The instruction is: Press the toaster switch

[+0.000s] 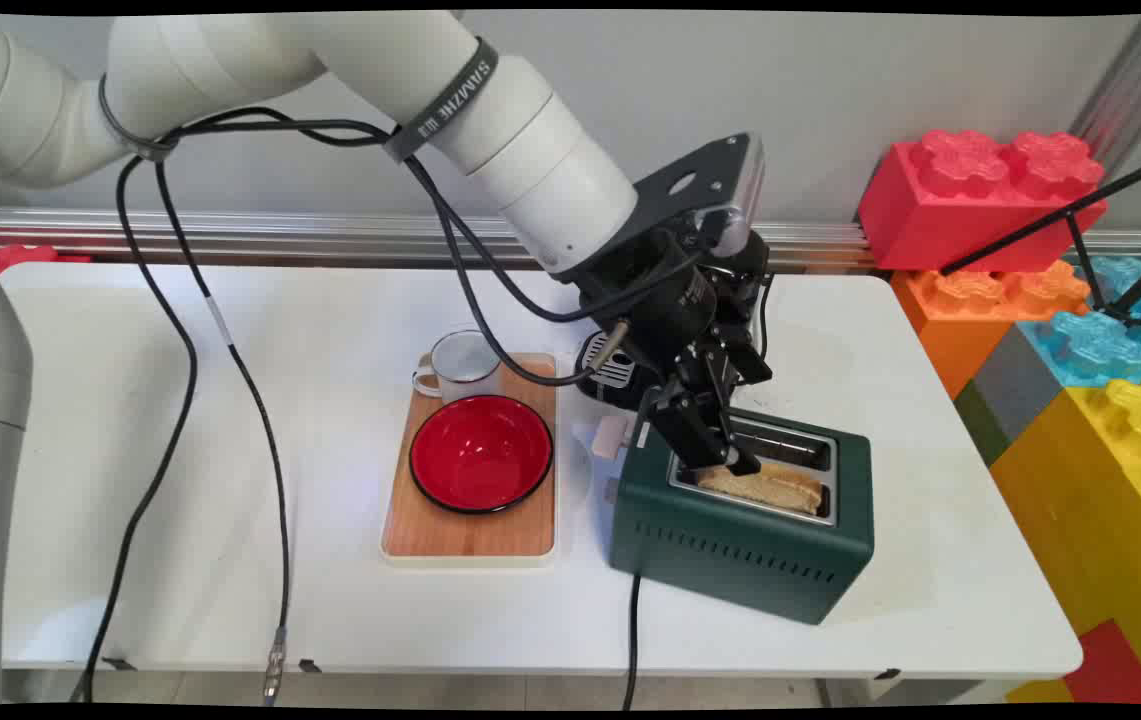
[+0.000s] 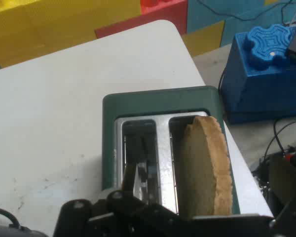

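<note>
**Jaws at the toaster slot, bread standing proud**

On the left of the white worktop [image 1: 180, 450] hung the arm's black cables, touching nothing. Next came a wooden board [image 1: 470, 535] carrying a metal mug [image 1: 460, 362] at its far end and a red bowl [image 1: 481, 452] just in front of it, the two nearly touching. Behind the board's right corner sat a small black-and-silver appliance [image 1: 610, 372] (mostly hidden by the wrist, so I could not name it).

Right of the board stood a dark green toaster [image 1: 745, 535], its cord running off the near edge. A slice of bread [image 2: 205, 170] stood in one slot, its top well above the rim; the other slot was empty. The gripper [image 1: 730, 462] reached down at a slant to the slice's left end. The jaws were wide open at the bread, though the hand view hid the fingertips behind the linkage, so their depth was unclear.

As a judgement: closing there would hold one end only, so the slice could pivot or tear. An angled pull might jam it against the slot wall, or drag the light toaster towards the nearby board.
</note>
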`<state>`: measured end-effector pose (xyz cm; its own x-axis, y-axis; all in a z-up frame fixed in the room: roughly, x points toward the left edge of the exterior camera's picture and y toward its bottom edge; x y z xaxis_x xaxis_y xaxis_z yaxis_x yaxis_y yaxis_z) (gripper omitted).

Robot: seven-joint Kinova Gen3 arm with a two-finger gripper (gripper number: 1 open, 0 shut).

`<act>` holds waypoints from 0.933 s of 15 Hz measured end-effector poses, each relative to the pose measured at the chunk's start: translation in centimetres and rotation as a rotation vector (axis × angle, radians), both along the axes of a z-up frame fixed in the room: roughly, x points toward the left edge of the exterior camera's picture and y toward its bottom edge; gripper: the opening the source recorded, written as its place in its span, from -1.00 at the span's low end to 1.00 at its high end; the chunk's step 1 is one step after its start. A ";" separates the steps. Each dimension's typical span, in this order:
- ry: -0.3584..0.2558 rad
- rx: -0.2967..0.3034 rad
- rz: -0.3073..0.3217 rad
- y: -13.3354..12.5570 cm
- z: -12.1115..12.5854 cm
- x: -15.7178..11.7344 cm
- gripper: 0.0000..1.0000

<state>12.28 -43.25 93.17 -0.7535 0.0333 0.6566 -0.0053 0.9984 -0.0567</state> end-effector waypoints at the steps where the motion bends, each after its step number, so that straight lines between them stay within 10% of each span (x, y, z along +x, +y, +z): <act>1: 0.003 0.000 0.005 0.0 0.0 0.1 1.00; 14: 0.082 0.039 0.164 -0.2 -2.6 8.9 1.00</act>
<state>21.21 -43.49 90.52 -0.6906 -0.1126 0.7145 -0.1715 0.9851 -0.0104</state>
